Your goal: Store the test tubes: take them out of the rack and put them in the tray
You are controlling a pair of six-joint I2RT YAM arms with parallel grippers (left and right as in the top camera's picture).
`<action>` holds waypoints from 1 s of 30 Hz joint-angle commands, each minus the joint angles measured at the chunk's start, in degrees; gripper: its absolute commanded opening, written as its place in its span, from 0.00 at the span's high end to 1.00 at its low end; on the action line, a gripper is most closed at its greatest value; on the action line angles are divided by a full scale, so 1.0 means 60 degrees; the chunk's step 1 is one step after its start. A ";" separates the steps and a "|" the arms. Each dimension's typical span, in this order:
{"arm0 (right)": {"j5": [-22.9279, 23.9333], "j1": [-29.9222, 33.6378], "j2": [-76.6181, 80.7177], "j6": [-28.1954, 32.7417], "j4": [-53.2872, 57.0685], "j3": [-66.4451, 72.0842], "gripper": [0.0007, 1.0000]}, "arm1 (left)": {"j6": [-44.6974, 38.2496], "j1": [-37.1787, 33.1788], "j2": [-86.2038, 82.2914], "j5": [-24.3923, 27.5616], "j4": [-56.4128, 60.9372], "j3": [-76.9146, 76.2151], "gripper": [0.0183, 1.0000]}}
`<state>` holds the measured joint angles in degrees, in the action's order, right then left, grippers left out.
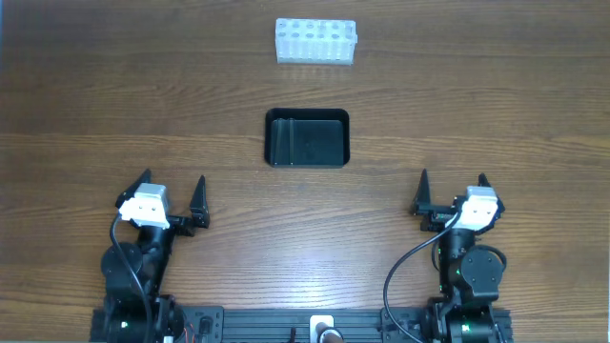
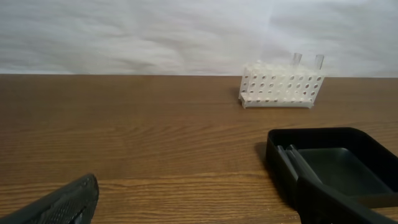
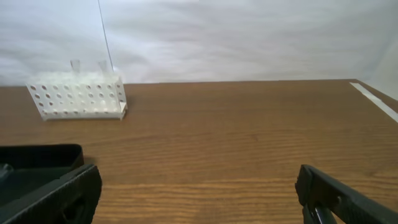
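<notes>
Wooden surface [image 1: 95, 95], both arms parked at their bases on the near side.

Black tray [image 1: 307, 114] sits mid-surface, between the arms and the rack. The floor looks mostly bare. Along one side wall I see a few long ridges or glints, and I cannot tell whether they are moulding or clear tubes lying flat.

White perforated rack [image 1: 315, 42] stands upright beyond the tray, near it but not touching.

Left end effector [image 1: 173, 177]: jaws spread wide, nothing between them, well short of the tray. Right end effector [image 1: 453, 176]: the same, fingers apart and empty, on the other side of the tray.

Test tubes [image 2: 297, 59]: the left wrist view shows two clear tops poking above the rack at one end. The right wrist view shows the same pair. I can't pick out any others in the remaining holes.

My read is that at least two tubes are left to pull and neither arm has committed to one. This is either the very start or a pause between picks, depending on what those marks in the tray are.
</notes>
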<state>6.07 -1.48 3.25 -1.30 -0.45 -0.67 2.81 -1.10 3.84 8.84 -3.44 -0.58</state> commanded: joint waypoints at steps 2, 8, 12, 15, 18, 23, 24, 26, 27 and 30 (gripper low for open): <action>-0.0594 0.0069 0.1588 -0.0317 -0.1191 -0.0991 0.01 | 0.0106 -0.0051 -0.0076 0.0160 -0.0015 0.0040 0.00; -0.0947 0.0044 0.4874 -0.0313 -0.2182 -0.2823 0.01 | 0.0106 -0.0051 -0.0076 0.0160 -0.0015 0.0040 0.00; -0.1475 -0.0018 0.7402 -0.0310 -0.2178 -0.4524 0.01 | 0.0106 -0.0051 -0.0076 0.0160 -0.0015 0.0040 0.00; -0.1687 -0.0415 0.9216 -0.0310 -0.1887 -0.5883 0.01 | 0.0106 -0.0051 -0.0076 0.0160 -0.0015 0.0040 0.00; -0.1679 -0.1111 1.1005 -0.0310 -0.1220 -0.7344 0.01 | 0.0106 -0.0051 -0.0076 0.0157 -0.0015 0.0040 0.00; -0.1654 -0.2419 1.3570 -0.0514 -0.0058 -0.9610 0.01 | 0.0106 -0.0051 -0.0076 0.0160 -0.0015 0.0040 0.00; -0.1548 -0.2677 1.4072 -0.0612 0.0200 -1.0087 0.01 | 0.0106 -0.0051 -0.0076 0.0157 -0.0015 0.0040 0.00; -0.1188 -0.3075 1.4921 -0.0754 0.0688 -1.0954 0.01 | 0.0106 -0.0051 -0.0076 0.0160 -0.0015 0.0040 0.00; -0.0994 -0.3246 1.5300 -0.0812 0.0911 -1.1362 0.02 | 0.0106 -0.0051 -0.0076 0.0160 -0.0015 0.0040 0.00; -0.0474 -0.3665 1.6462 -0.1009 0.1599 -1.2706 0.02 | 0.0106 -0.0051 -0.0076 0.0160 -0.0015 0.0040 0.00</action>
<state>-0.67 -21.56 97.43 -5.28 7.66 -70.17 2.81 -1.10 3.84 9.04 -3.44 -0.58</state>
